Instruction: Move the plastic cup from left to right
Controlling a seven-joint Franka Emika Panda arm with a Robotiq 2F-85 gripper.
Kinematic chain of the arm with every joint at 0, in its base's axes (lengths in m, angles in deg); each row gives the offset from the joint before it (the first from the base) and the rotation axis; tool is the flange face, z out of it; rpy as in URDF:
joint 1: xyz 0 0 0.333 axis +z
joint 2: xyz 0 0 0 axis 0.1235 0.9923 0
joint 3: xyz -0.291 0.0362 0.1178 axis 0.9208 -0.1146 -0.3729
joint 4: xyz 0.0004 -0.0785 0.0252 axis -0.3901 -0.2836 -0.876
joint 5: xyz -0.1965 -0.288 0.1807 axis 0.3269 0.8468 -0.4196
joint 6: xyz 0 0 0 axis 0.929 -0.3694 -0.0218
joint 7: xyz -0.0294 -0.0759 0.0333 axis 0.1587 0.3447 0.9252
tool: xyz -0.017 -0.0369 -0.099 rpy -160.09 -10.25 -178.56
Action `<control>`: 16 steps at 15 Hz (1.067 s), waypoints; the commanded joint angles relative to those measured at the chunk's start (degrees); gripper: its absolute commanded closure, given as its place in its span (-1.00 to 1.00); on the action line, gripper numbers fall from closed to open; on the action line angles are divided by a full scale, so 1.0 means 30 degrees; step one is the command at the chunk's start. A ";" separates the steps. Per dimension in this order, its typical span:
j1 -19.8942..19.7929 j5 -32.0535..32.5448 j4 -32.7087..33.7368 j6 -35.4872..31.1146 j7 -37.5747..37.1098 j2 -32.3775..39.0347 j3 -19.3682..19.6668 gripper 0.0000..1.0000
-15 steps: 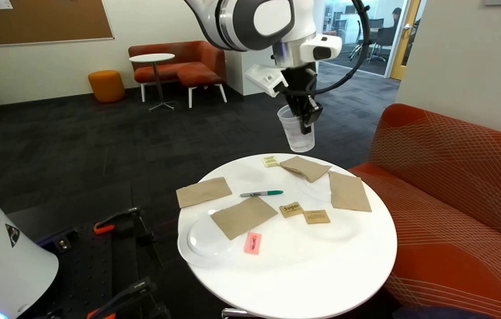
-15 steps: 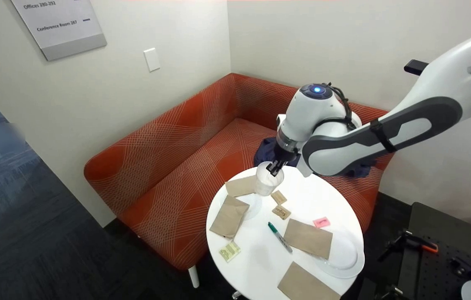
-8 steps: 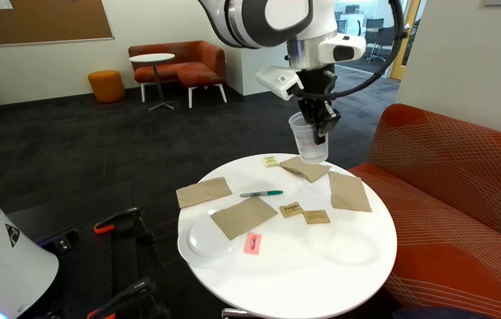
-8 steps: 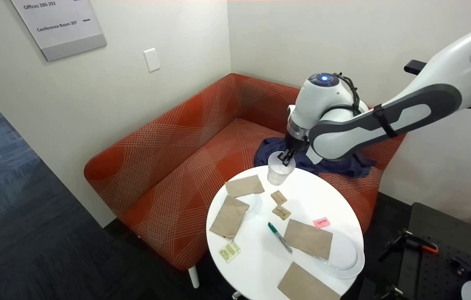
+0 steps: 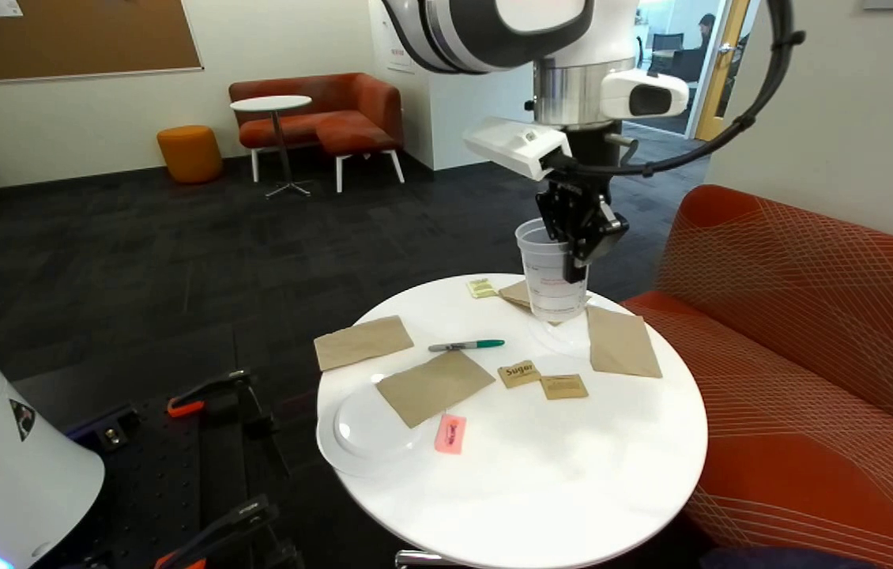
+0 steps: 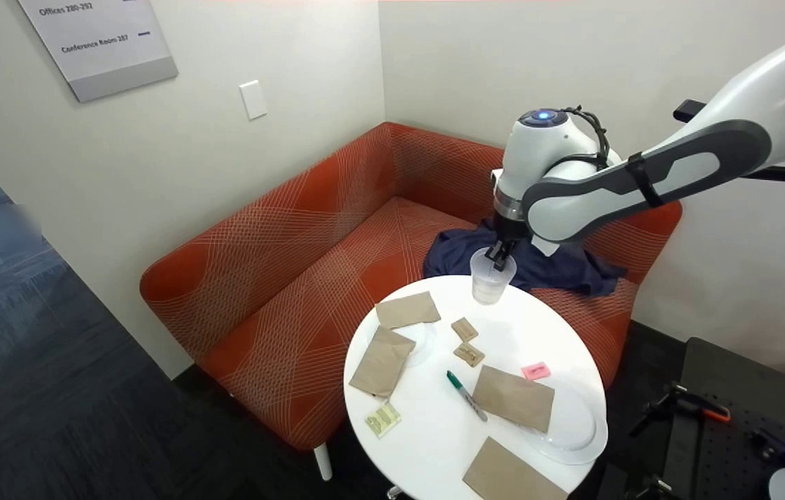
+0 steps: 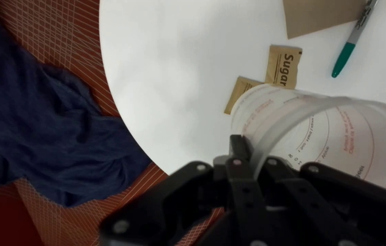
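Observation:
The plastic cup point(image 5: 548, 288) is clear with red and dark print and is nearly upright. It also shows in an exterior view point(image 6: 488, 286) and fills the right of the wrist view point(image 7: 346, 133), mouth toward the camera. My gripper point(image 5: 573, 265) is shut on the cup's rim and wall, with one finger inside and one outside. The gripper also shows in an exterior view point(image 6: 499, 258) and in the wrist view point(image 7: 252, 155). The cup is held in the air above the round white table point(image 5: 541, 506), apart from its top.
Several brown paper pieces point(image 5: 436, 387), a green marker point(image 5: 466, 345), sugar packets point(image 5: 519, 373), a pink packet point(image 5: 450, 434) and a clear plate point(image 5: 344, 458) lie on the table. A red sofa point(image 6: 309, 292) with a dark blue cloth point(image 6: 455, 250) borders the table.
The gripper has carried the cup lower and to the right in an exterior view, and toward the sofa's cloth side in both. The cup has turned from tilted to nearly upright.

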 commanded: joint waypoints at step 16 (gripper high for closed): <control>-0.1177 0.0916 0.0581 0.1482 0.3137 0.0992 0.0302 0.98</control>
